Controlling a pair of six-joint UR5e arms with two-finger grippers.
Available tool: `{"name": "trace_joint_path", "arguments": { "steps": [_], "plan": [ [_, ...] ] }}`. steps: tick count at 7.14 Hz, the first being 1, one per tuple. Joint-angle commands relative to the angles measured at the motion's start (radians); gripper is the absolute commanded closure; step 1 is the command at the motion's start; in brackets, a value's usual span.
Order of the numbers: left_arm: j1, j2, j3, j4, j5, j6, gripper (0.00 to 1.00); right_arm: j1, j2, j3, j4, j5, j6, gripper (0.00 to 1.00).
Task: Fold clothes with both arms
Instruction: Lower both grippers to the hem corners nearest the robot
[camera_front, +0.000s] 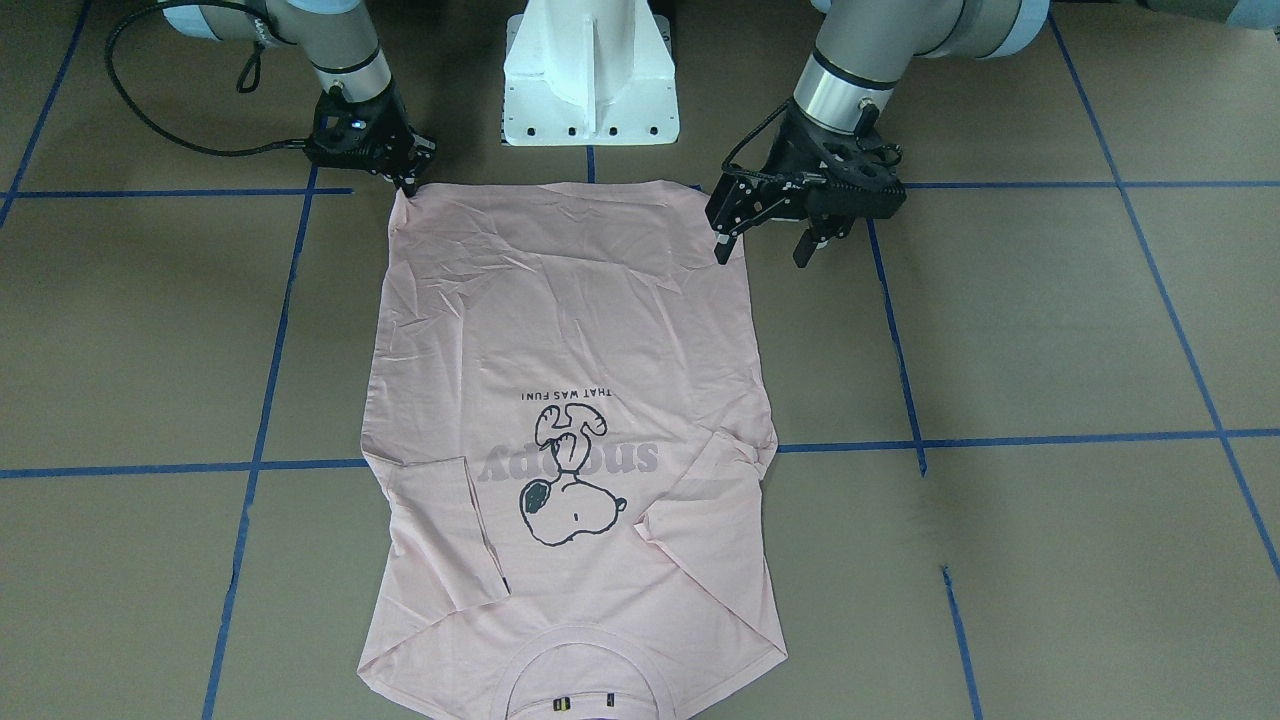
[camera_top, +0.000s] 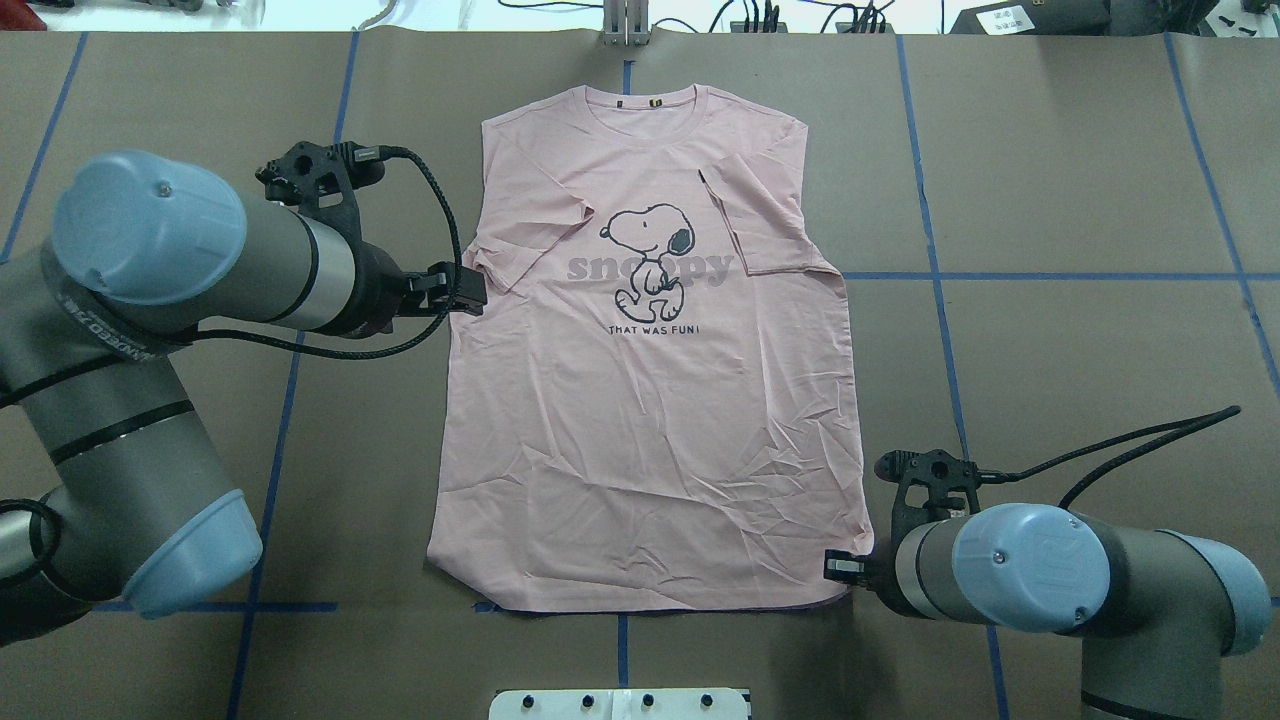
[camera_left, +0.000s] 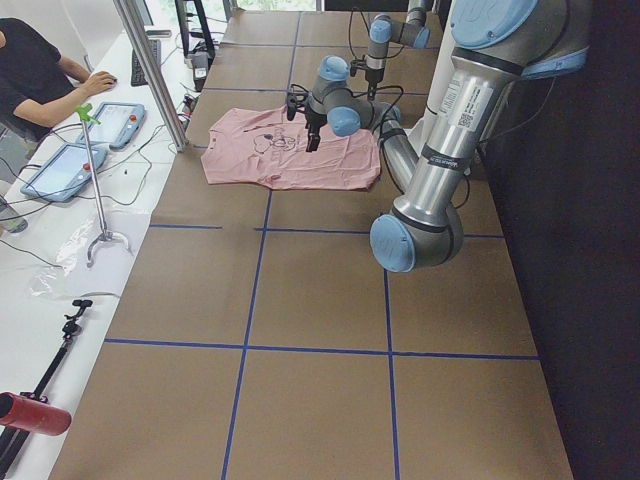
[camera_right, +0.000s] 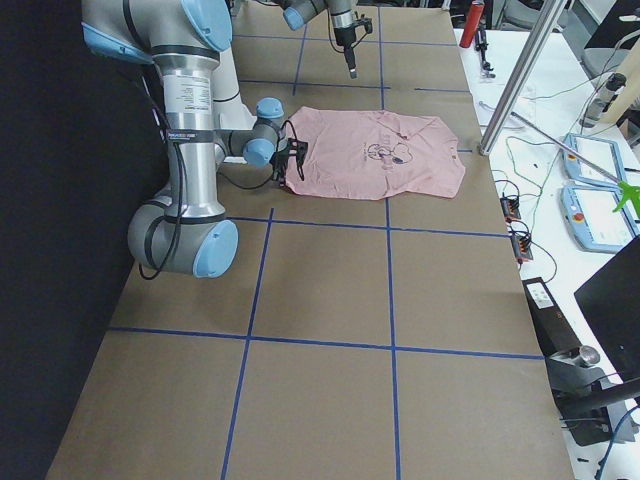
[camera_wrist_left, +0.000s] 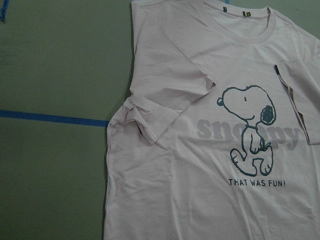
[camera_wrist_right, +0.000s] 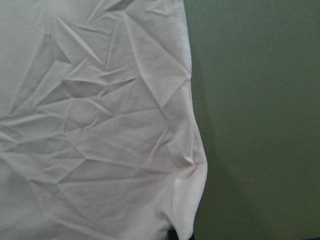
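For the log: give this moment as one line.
T-shirt flat, sleeves folded in | right gripper jaws shut on hem corner | left gripper jaws open over side edge

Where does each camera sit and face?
Front: across table, facing robot; left claw, right claw, base.
Overhead: behind robot, looking down; both claws.
Left side: table's left end; left arm near.
Right side: table's right end; right arm near.
Left wrist: above T-shirt; no claw.
Right wrist: over hem corner; claw tip only.
All share the T-shirt.

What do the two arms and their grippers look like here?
The left arm and right arm are grey-and-silver jointed tubes with light-blue joint caps. Black cables loop along each to black two-finger grippers: the left gripper and the right gripper.
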Motion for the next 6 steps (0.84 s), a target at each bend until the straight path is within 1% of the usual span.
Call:
{"name": "trace_joint_path", "arguments": {
  "steps": [1, 3, 4, 5, 6],
  "plan": [
    [0.149, 0.043, -0.002, 0.02, 0.082, -0.218, 0.0, 0.022, 0.0, 0.027, 0.001, -0.001, 0.0, 1.0],
    [0.278, 0.071, -0.002, 0.035, 0.159, -0.379, 0.0, 0.043, 0.002, 0.047, 0.004, 0.006, -0.002, 1.0],
    [0.324, 0.075, 0.008, 0.047, 0.19, -0.427, 0.0, 0.049, 0.002, 0.061, 0.004, 0.011, -0.002, 1.0],
    [0.335, 0.075, 0.014, 0.075, 0.195, -0.448, 0.0, 0.052, 0.003, 0.061, 0.004, 0.011, -0.002, 1.0],
    [0.349, 0.075, 0.04, 0.076, 0.198, -0.455, 0.0, 0.051, 0.006, 0.06, 0.004, 0.011, -0.002, 1.0]
  ]
}}
